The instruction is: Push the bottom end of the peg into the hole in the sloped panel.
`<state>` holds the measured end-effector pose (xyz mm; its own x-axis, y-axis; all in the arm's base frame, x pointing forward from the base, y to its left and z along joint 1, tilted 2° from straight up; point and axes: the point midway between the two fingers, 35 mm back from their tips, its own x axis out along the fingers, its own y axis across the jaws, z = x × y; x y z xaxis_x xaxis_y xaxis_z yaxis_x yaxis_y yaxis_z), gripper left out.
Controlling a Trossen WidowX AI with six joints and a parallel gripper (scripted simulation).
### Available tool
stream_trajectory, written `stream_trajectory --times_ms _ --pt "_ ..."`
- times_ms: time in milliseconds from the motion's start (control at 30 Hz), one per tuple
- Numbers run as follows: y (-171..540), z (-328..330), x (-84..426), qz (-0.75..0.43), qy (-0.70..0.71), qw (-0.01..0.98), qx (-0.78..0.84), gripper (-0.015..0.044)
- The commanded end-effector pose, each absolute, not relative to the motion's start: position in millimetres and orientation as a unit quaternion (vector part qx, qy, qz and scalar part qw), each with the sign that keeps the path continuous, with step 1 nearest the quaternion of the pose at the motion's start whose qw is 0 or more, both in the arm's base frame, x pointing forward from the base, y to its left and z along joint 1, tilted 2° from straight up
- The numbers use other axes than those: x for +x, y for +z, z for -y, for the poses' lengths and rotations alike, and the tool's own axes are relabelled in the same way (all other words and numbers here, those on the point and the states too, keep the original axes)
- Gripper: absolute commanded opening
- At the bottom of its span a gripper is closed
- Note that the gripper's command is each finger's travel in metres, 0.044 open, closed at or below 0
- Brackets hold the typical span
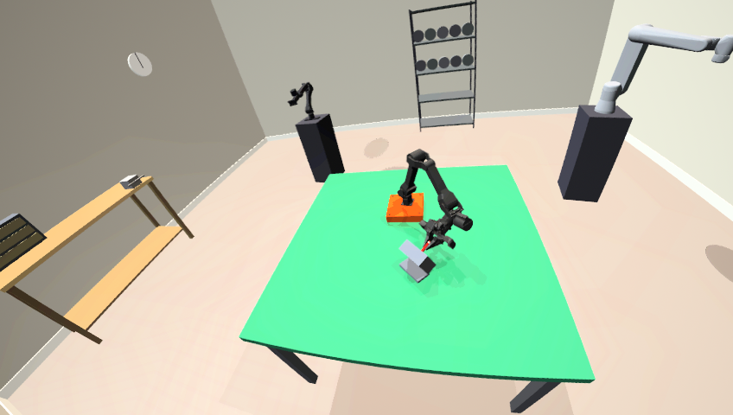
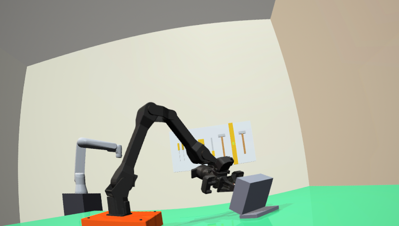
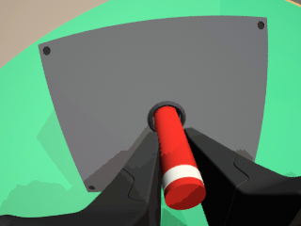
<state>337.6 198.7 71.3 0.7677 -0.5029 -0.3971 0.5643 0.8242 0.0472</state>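
Pinching round red peg (image 1: 425, 247) (image 2: 234, 184) (image 3: 175, 141) between both fingers of gripper (image 1: 429, 245) (image 2: 234, 187) (image 3: 171, 138), closed snugly on its sides. Gripping crosswise, presumably to leave bottom end free for hole (image 3: 152, 118) and banded top end out of the way. Tilted to point at sloped panel (image 1: 415, 252) (image 2: 239, 196) (image 3: 108, 80), likely to match hole's direction; no upright hold wanted here. Round all along, so no turning to match shape, by the look of it. Placed face toward the robot on green table (image 1: 334, 308) (image 2: 349, 201) (image 3: 19, 108), probably to allow a slanting push from the arm's side.

Relative to gripper: held between fingers, bottom end reaching out past fingertips into hole's mouth, inside dark rim; white band (image 3: 182, 174) and flat top on the near side in wrist view. Close to panel face at fingertips; contact there, cannot tell. Depth in hole also cannot tell, seat hidden. Mostly outside, judging by visible length.

Step in hand, as judged: insertion, late in task. Next: push straight along hole axis to the stop, then spread fingers and back off. Risks: jamming on rim if angled wrong, slipping in grip, fingers bumping face before full depth, dragging peg out on retreat.
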Motion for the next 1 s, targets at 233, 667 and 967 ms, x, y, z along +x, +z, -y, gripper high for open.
stream_trajectory --times_ms 233,667,967 --pt "70.8 -197.4 338.4 -0.187 -0.285 0.936 0.082 0.0" --pt "70.8 -197.4 338.4 -0.187 -0.285 0.936 0.082 0.0236" --pt "71.6 -200.2 335.5 -0.189 -0.285 0.936 0.082 0.044"
